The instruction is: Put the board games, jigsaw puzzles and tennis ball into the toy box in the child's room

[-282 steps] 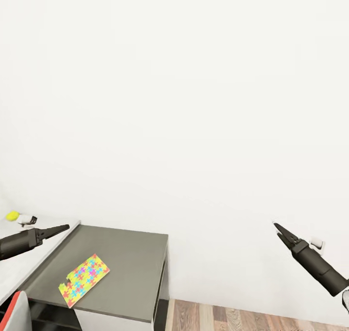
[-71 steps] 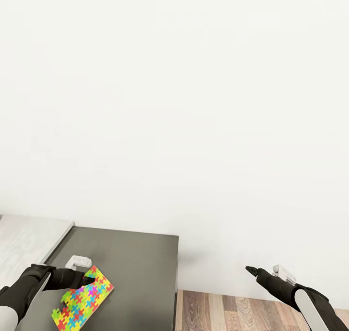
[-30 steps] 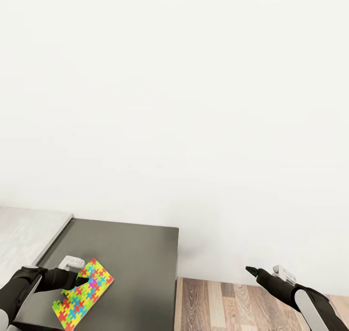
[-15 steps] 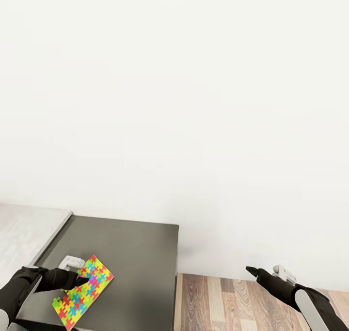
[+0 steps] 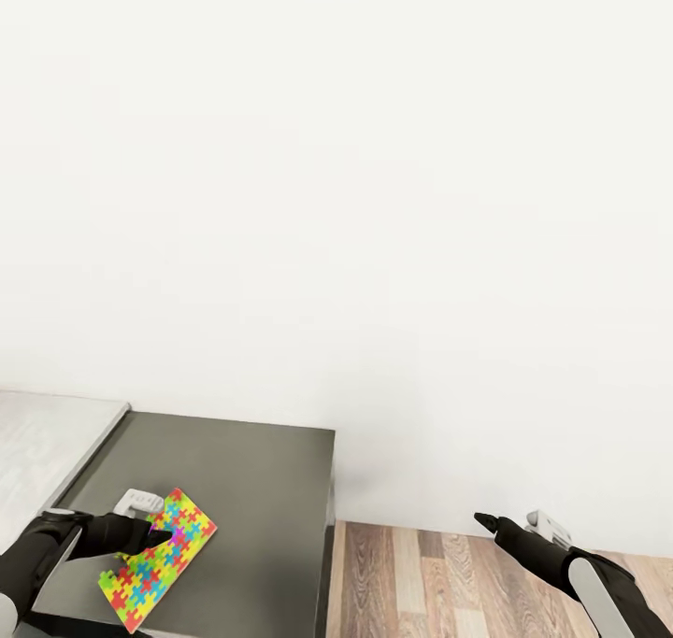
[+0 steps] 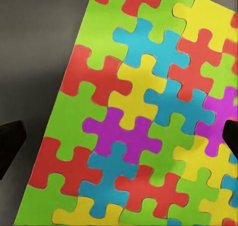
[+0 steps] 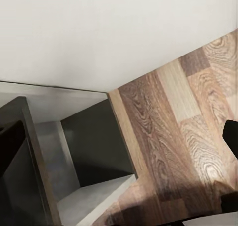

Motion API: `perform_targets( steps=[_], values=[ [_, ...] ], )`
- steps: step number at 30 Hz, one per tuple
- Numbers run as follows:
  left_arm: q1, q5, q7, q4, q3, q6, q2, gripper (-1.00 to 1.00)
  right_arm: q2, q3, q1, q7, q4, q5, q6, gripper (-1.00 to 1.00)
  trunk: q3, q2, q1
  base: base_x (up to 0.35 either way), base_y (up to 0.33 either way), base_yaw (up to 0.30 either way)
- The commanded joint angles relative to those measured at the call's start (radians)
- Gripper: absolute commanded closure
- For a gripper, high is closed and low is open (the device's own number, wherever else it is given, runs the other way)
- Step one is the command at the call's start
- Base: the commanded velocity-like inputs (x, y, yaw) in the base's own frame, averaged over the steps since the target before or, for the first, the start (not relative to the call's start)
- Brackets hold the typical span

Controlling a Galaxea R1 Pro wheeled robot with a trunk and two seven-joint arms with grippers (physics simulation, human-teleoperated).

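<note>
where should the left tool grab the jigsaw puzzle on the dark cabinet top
Judging by its pose, take the jigsaw puzzle by a long edge, coming from above: it lies flat and thin on the dark cabinet top, and the left tool already straddles one such edge, open.

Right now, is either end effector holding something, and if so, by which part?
Nothing is clearly held. The left end effector is open over the jigsaw puzzle, fingers apart at either side of one edge. The right end effector hangs over the floor, apparently empty.

Head high, forward-down; left wrist close over jigsaw puzzle.
</note>
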Motion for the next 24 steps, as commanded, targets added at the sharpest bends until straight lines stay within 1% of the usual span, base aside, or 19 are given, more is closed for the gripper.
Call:
perform_targets(
  steps=[1, 7, 9, 11, 13, 16, 20, 24],
  values=[
    [0.001, -0.009, -0.011, 0.013, 0.004, 0.009, -0.002, -1.0, 0.0, -0.002, -0.001, 0.004, -0.001, 0.001, 0.005, -1.0, -0.002, -0.001, 0.001, 0.0, -0.044, 0.0],
    [0.001, -0.007, -0.015, 0.013, 0.004, 0.008, -0.001, -1.0, 0.0, -0.002, 0.0, 0.005, 0.0, 0.001, 0.005, -1.0, -0.002, -0.001, 0.001, 0.0, -0.034, 0.0],
    [0.001, -0.007, -0.039, 0.013, 0.002, 0.008, -0.001, -1.0, 0.0, -0.002, 0.0, 0.005, 0.001, 0.001, 0.004, -1.0, -0.002, -0.001, 0.001, 0.0, -0.097, 0.0],
    [0.001, -0.012, -0.083, 0.013, 0.0, 0.008, -0.001, -1.0, 0.0, -0.002, 0.0, 0.005, 0.001, 0.001, 0.003, -1.0, -0.002, -0.001, 0.001, 0.0, -0.103, 0.0],
    [0.001, -0.015, -0.109, 0.013, -0.002, 0.008, -0.001, -1.0, 0.0, -0.002, 0.0, 0.005, 0.001, 0.002, 0.003, -1.0, -0.002, -0.001, 0.001, 0.0, -0.096, 0.0],
    [0.001, -0.017, -0.131, 0.013, -0.004, 0.003, -0.002, -1.0, 0.0, -0.002, 0.0, 0.005, 0.001, 0.001, 0.003, -1.0, -0.002, -0.001, 0.001, 0.0, -0.09, 0.0],
    [0.001, -0.016, -0.143, 0.013, -0.004, -0.034, -0.002, -1.0, 0.0, -0.002, 0.0, 0.005, 0.001, 0.002, 0.003, -1.0, -0.002, -0.001, 0.001, 0.0, -0.087, 0.0],
    [0.001, -0.015, -0.145, 0.014, -0.003, -0.044, -0.004, -1.0, 0.0, -0.002, 0.0, 0.005, 0.001, 0.002, 0.003, -1.0, -0.002, -0.001, 0.001, 0.0, -0.086, 0.0]
  ],
)
